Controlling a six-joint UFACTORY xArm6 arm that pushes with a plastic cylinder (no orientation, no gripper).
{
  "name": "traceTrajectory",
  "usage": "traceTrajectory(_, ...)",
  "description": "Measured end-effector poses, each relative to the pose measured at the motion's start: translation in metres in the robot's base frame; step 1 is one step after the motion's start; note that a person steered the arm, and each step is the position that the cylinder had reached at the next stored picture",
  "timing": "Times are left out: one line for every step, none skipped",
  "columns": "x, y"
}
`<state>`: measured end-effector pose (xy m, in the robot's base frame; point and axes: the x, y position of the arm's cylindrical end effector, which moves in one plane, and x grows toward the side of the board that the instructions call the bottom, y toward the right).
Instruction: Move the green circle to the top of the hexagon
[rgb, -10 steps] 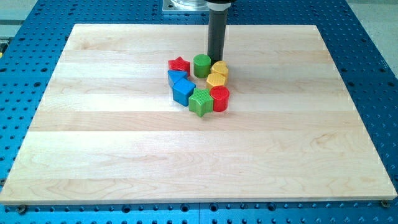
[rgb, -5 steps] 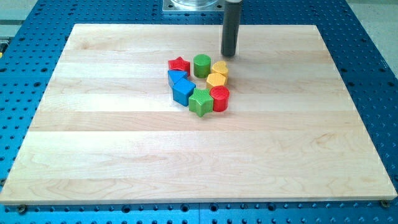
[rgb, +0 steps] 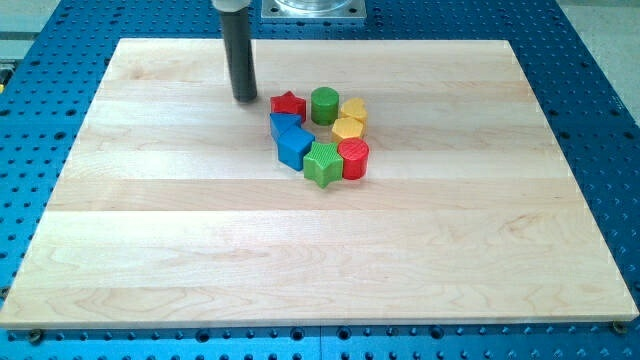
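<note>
The green circle (rgb: 324, 104) stands at the top of a tight cluster near the board's middle. A yellow heart (rgb: 353, 110) touches its right side, with a second yellow block (rgb: 347, 128) just below that. A red star (rgb: 288, 104) sits on the circle's left. My tip (rgb: 245, 98) rests on the board left of the red star, apart from every block.
Two blue blocks (rgb: 292, 141) lie below the red star. A green star (rgb: 323, 163) and a red cylinder (rgb: 353, 158) close the cluster's bottom. The wooden board (rgb: 150, 230) lies on a blue perforated table. A metal mount (rgb: 312, 8) sits at the view's top.
My tip has swung from the right of the green circle across to the left of the red star. The blocks have not moved.
</note>
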<state>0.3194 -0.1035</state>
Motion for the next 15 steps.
traceTrajectory(0.009,0.013)
traceTrajectory(0.008,0.023)
traceTrajectory(0.011,0.040)
traceTrajectory(0.011,0.051)
traceTrajectory(0.011,0.062)
traceTrajectory(0.011,0.074)
traceTrajectory(0.011,0.086)
traceTrajectory(0.010,0.092)
traceTrajectory(0.009,0.093)
traceTrajectory(0.008,0.107)
traceTrajectory(0.009,0.159)
traceTrajectory(0.010,0.215)
traceTrajectory(0.014,0.269)
traceTrajectory(0.043,0.270)
traceTrajectory(0.043,0.218)
